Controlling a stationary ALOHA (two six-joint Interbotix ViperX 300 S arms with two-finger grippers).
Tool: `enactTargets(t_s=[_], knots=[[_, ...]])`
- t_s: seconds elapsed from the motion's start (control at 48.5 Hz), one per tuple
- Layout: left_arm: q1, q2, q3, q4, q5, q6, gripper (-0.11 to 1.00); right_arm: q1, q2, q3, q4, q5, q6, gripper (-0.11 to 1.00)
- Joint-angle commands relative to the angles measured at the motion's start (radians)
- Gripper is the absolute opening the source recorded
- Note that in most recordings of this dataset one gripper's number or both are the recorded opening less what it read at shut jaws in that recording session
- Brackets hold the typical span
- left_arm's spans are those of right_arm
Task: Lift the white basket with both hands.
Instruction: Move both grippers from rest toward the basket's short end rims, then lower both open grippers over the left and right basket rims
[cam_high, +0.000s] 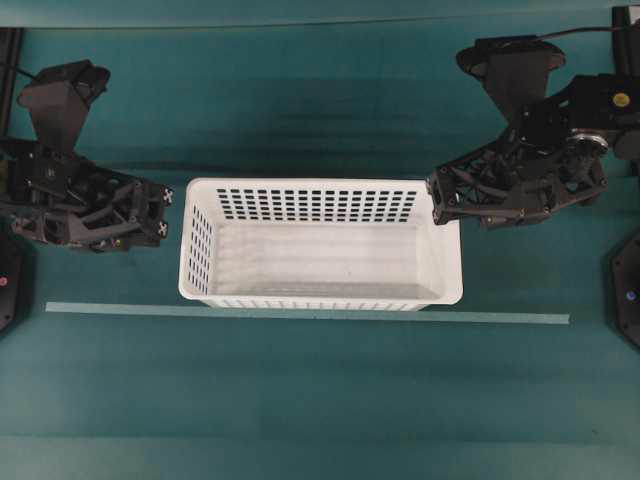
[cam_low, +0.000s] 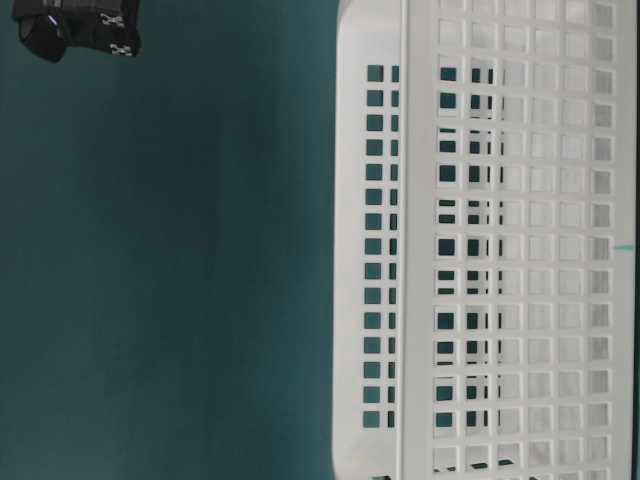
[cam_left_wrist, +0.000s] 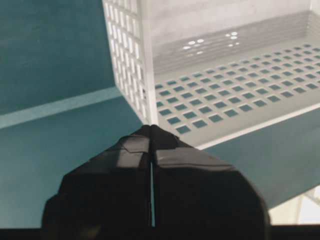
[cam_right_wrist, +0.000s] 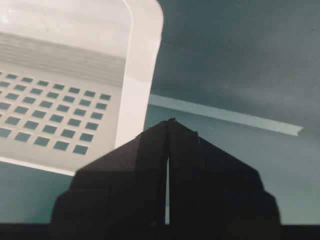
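Sitting on the teal table (cam_high: 320, 400), the large rectangular white perforated plastic basket (cam_high: 320, 245) lies between both pincers. Left black lattice gripper (cam_high: 163, 212), jaws pressed together and empty, hangs just beside its left wall; right black lattice gripper (cam_high: 437, 203), likewise clamped on nothing, overlaps its right rim.

A teal table surface (cam_high: 320, 400) crossed by 1 pale tape strip (cam_high: 300, 313).

free: bare table (cam_high: 320, 400) around white basket (cam_high: 320, 245) | obstacle: basket walls — teal tape strip (cam_high: 300, 313) lies flat alongside
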Motion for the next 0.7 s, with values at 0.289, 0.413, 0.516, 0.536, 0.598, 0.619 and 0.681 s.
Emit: enactTargets(t_s=[0.289, 0.413, 0.516, 0.536, 0.598, 0.619, 0.681], knots=[[0.002, 0.011, -0.021, 0.003, -0.031, 0.041, 0.25, 0.026, 0.018, 0.025, -0.008, -0.147, 0.015, 0.13], [0.002, 0.015, -0.026, 0.003, -0.032, 0.038, 0.61, 0.029, 0.012, 0.040, -0.008, -0.152, 0.018, 0.28], [0.002, 0.025, -0.031, 0.003, -0.038, 0.038, 0.88, 0.031, 0.008, 0.052, -0.006, -0.166, 0.025, 0.49], [0.002, 0.025, -0.031, 0.003, -0.040, 0.038, 0.92, 0.031, 0.008, 0.054, -0.006, -0.170, 0.028, 0.55], [0.002, 0.029, -0.032, 0.003, -0.046, 0.038, 0.96, 0.031, 0.011, 0.063, -0.006, -0.187, 0.043, 0.71], [0.003, 0.032, -0.032, 0.003, -0.048, 0.038, 0.95, 0.031, 0.014, 0.066, -0.006, -0.193, 0.048, 0.76], [0.008, 0.043, -0.031, 0.003, -0.057, 0.040, 0.93, 0.032, 0.018, 0.078, -0.006, -0.219, 0.061, 0.90]])
